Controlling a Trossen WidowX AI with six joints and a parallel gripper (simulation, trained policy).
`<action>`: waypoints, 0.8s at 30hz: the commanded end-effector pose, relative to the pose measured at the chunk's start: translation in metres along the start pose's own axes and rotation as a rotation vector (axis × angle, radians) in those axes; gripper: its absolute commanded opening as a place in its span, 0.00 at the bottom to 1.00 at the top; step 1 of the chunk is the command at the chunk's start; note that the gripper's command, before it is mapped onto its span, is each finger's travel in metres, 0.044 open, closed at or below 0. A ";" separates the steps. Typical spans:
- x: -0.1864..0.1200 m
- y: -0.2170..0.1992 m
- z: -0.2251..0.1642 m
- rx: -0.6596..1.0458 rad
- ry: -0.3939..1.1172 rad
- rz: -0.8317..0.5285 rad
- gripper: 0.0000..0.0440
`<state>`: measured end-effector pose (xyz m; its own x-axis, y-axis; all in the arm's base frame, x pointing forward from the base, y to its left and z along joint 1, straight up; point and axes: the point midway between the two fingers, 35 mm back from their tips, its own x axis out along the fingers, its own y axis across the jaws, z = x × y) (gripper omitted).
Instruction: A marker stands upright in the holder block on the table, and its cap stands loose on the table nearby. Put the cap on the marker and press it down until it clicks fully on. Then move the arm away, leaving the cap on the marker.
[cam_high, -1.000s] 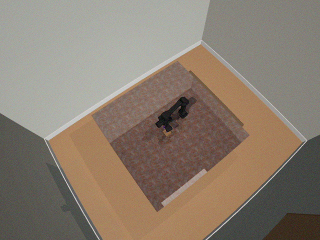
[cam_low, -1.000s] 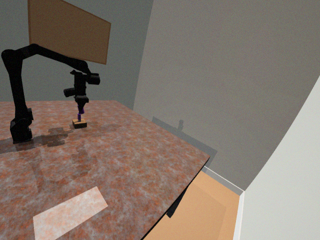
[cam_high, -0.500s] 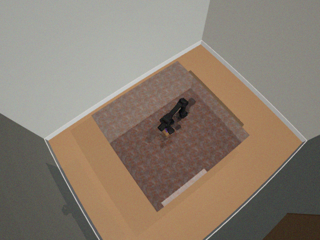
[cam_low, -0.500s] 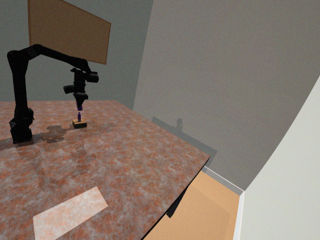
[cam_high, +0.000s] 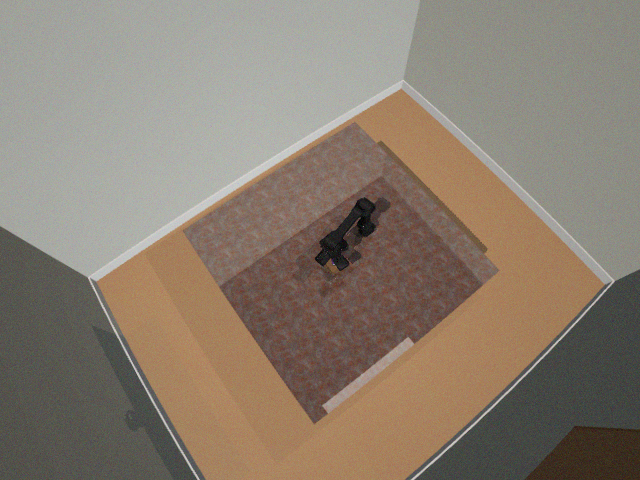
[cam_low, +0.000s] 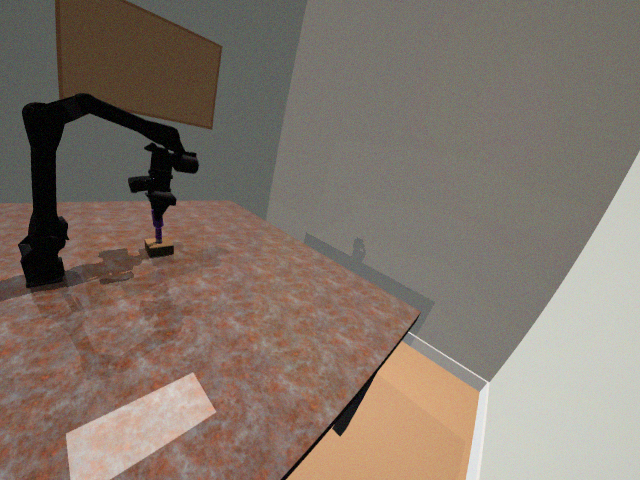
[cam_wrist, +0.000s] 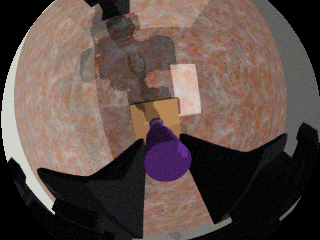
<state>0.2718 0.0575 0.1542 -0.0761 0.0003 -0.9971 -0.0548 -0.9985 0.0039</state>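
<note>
My gripper (cam_high: 331, 261) (cam_low: 158, 210) (cam_wrist: 162, 141) is shut on the purple cap (cam_low: 157, 222) (cam_wrist: 167, 161) and points down above the holder block. The tan holder block (cam_high: 332, 268) (cam_low: 160, 249) (cam_wrist: 171, 112) sits on the table. The purple marker (cam_low: 158, 234) stands upright in it. In the exterior view the cap's lower end is right at the marker's top, with no clear gap between them. In the wrist view the cap hides most of the marker, so I cannot tell how far the cap is over the tip.
The mottled red-grey table (cam_high: 310, 330) (cam_low: 248, 330) carries the arm's base (cam_low: 43, 258), to the left of the block in the exterior view. A pale bright patch (cam_high: 369, 374) (cam_low: 139, 423) (cam_wrist: 186, 90) lies across the tabletop. A brown board (cam_low: 139, 62) is on the wall.
</note>
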 end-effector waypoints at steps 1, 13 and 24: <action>0.010 0.000 0.000 -0.005 -0.022 -0.003 0.00; 0.043 0.000 -0.002 -0.048 -0.053 -0.013 0.00; 0.056 0.001 0.012 -0.080 -0.110 -0.016 0.21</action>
<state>0.2717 0.0564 0.1079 -0.1152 0.0145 -0.9932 0.0090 -0.9998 -0.0156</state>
